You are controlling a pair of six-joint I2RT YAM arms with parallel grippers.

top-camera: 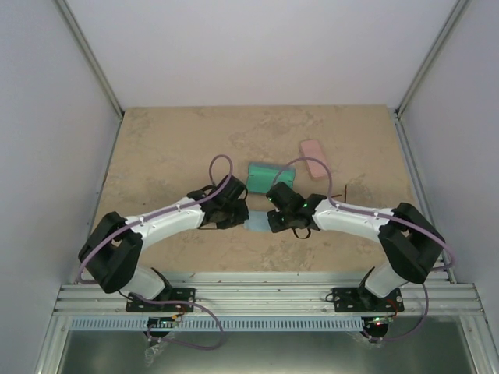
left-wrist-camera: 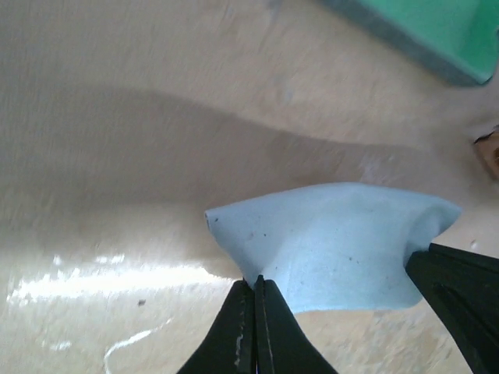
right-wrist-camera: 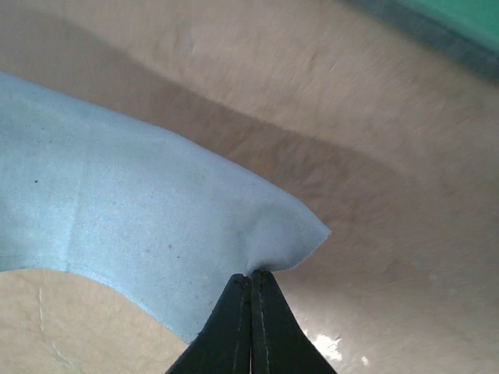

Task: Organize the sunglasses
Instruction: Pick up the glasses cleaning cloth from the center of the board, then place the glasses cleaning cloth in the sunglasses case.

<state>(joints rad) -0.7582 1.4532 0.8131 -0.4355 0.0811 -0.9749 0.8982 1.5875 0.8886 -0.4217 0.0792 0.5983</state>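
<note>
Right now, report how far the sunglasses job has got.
Done: nothing visibly stored. In hand: the left gripper and right gripper each pinch an edge of the light blue cloth. Left: everything else; the pink case and green case lie farther back, and no sunglasses show clearly.

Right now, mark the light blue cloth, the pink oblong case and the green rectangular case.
light blue cloth point(left-wrist-camera: 343, 241), left wrist view, middle of its bunched surface
pink oblong case point(top-camera: 314, 157), top external view, middle of its top face
green rectangular case point(top-camera: 263, 174), top external view, middle of its visible top face
</note>
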